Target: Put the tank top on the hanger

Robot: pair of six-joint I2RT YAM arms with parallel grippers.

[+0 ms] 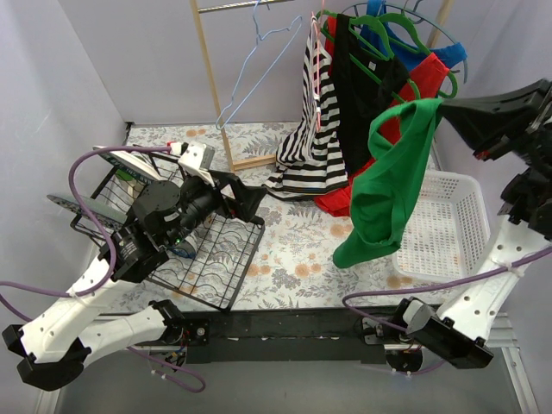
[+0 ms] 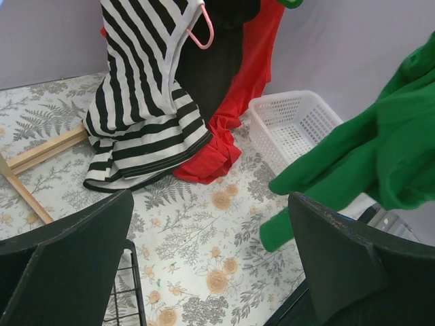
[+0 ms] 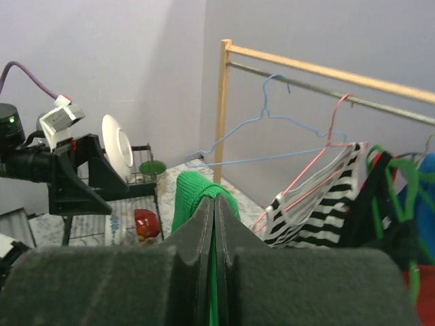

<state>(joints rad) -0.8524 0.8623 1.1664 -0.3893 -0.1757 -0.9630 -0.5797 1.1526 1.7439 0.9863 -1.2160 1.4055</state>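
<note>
The bright green tank top (image 1: 386, 185) hangs in the air from my right gripper (image 1: 442, 105), which is shut on its top edge at the right of the rack. In the right wrist view the green fabric (image 3: 196, 197) bulges out between the closed fingers (image 3: 215, 204). It also shows in the left wrist view (image 2: 380, 149). The light-blue wire hanger (image 1: 259, 60) hangs on the rail at the rack's left end, also seen in the right wrist view (image 3: 262, 132). My left gripper (image 1: 250, 200) is open and empty, well above the table's left half, its fingers (image 2: 340, 251) wide apart.
A black-and-white striped top (image 1: 309, 138), a black garment (image 1: 362, 95) and a red garment (image 1: 341, 197) hang on green and pink hangers. A white basket (image 1: 444, 226) stands at the right. A black wire dish rack (image 1: 203, 250) with a plate (image 1: 129, 159) stands at the left. A wooden rack post (image 1: 211, 82) rises at the back.
</note>
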